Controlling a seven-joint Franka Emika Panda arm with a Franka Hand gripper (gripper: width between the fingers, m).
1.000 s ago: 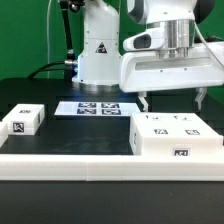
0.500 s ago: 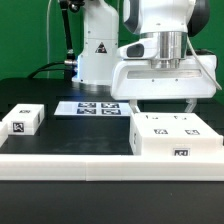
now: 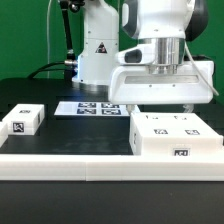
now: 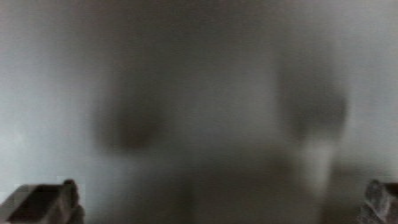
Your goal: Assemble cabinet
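The cabinet (image 3: 175,138), a large white plastic box carrying black-and-white square marker tags on its top and front face, sat on the black tabletop (image 3: 70,135) at the exterior view's right. It lay just behind the long white border rail (image 3: 90,162) that ran across the foreground. The white robot arm's two-finger pincer (image 3: 160,107) hung just behind the box, its jaws spread wide and nothing clasped between them. Its dark fingers (image 3: 190,107) reached down close to the cabinet's rear edge; whether they touched it could not be told.

From the wrist view, two dark fingertips (image 4: 45,203) showed far apart at opposite corners of the picture. Everything between them was a pale grey-white blur, too soft to make out.

A small white block with a marker tag (image 3: 22,121) rested at the exterior view's left, well apart from the cabinet. The thin, flat white marker board (image 3: 90,107) lay farther back between the two, in front of the arm's white base (image 3: 97,50).
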